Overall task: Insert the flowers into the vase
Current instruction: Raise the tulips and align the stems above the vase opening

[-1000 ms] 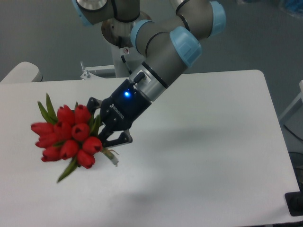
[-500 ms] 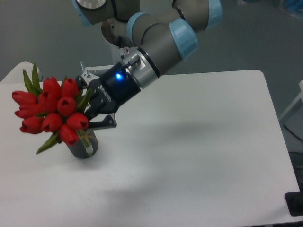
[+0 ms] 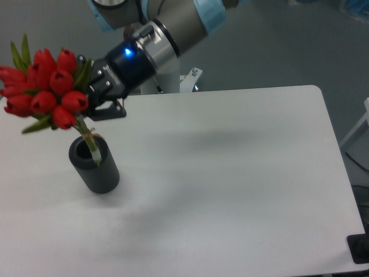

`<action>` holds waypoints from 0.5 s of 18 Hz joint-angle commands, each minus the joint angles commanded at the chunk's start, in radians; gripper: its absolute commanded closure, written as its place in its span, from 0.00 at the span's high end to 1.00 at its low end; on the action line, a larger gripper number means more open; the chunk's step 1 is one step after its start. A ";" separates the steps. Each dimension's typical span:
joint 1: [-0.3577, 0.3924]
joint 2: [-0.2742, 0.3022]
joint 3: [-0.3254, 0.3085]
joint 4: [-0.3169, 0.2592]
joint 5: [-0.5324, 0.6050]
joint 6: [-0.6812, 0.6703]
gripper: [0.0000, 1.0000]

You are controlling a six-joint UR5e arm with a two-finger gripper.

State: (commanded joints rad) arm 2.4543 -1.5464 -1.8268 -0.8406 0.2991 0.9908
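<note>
The flowers (image 3: 43, 86), a tied bunch of red tulip buds with green leaves, hang in the air at the upper left. My gripper (image 3: 99, 98) is shut on the bunch just under the buds, reaching in from the right. The thin pale stems (image 3: 90, 141) slant down and right, and their ends overlap the rim of the vase (image 3: 95, 164). The vase is a short dark grey cylinder standing upright on the white table, directly below the bunch.
The white table (image 3: 230, 173) stretches to the right and front of the vase. The arm's base and a metal bracket (image 3: 187, 81) stand at the table's back edge. A dark object (image 3: 360, 248) sits at the bottom right corner.
The gripper has lifted the flowers up and to the left. The vase, covered by the bunch one second ago, now stands fully in view below, with the stem ends at its opening.
</note>
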 joint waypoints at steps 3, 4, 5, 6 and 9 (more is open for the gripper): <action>-0.001 0.025 -0.034 -0.002 0.002 0.025 0.17; -0.003 0.037 -0.051 0.000 0.002 0.032 0.17; -0.002 0.043 -0.064 -0.002 0.003 0.045 0.17; -0.003 0.054 -0.080 -0.002 0.003 0.057 0.17; -0.008 0.063 -0.101 -0.002 0.003 0.068 0.17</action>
State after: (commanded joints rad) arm 2.4467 -1.4834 -1.9282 -0.8422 0.3022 1.0584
